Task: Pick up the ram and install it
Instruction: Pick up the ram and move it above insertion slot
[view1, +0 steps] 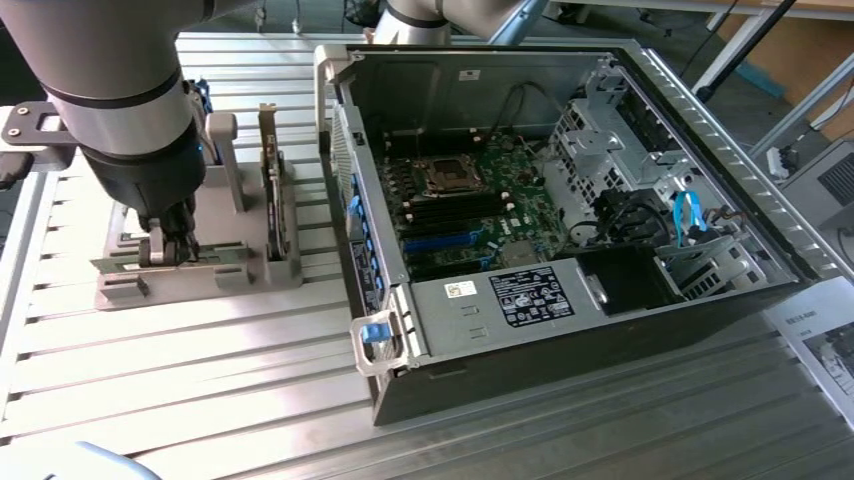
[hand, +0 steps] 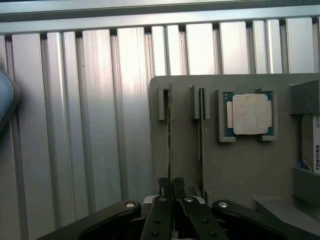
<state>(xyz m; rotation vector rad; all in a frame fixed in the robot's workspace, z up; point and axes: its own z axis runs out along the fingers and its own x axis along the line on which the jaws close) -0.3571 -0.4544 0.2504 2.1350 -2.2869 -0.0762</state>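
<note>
single arm, gripper (view1: 171, 248) down at a grey parts holder (view1: 200, 282) on the slatted aluminium table (view1: 200, 390), on the exterior view's left. wrist view: the gripper (hand: 171, 183) has its two black fingers (hand: 164, 184) pinched together on the middle of the ram (hand: 170, 135). the ram is seen edge-on as a thin stick just above the outer slot of the holder (hand: 235, 170). jaws are closed on the ram, with no gap but the board itself. the ram is already lifted a little out of its slot.

next slot over, just beside the ram and parallel to it, is another ram stick (hand: 201, 130), also edge-on. in the exterior view the expansion card (view1: 276, 190) stands upright at the holder's right end, crosswise to the ram, dark, taller than the holder posts. past the second ram stick in the wrist view is the square silver processor chip (hand: 248, 114), lying flat in its own corner-framed pocket. at the frame edge is a hard drive (hand: 314, 145) with a toshiba label, partly cut off.

the open computer case (view1: 441, 85) lies on its side on the exterior view's right, well apart from the gripper. the motherboard (view1: 501, 205) is exposed, with the cpu socket (view1: 447, 177) near the middle and long dark and blue slots (view1: 434, 240) beside it. whether any slot is filled is not readable. the power supply (view1: 534, 295) with a label is at the near end of the case. a blue cable (view1: 687, 215) is by the drive cage.
</note>
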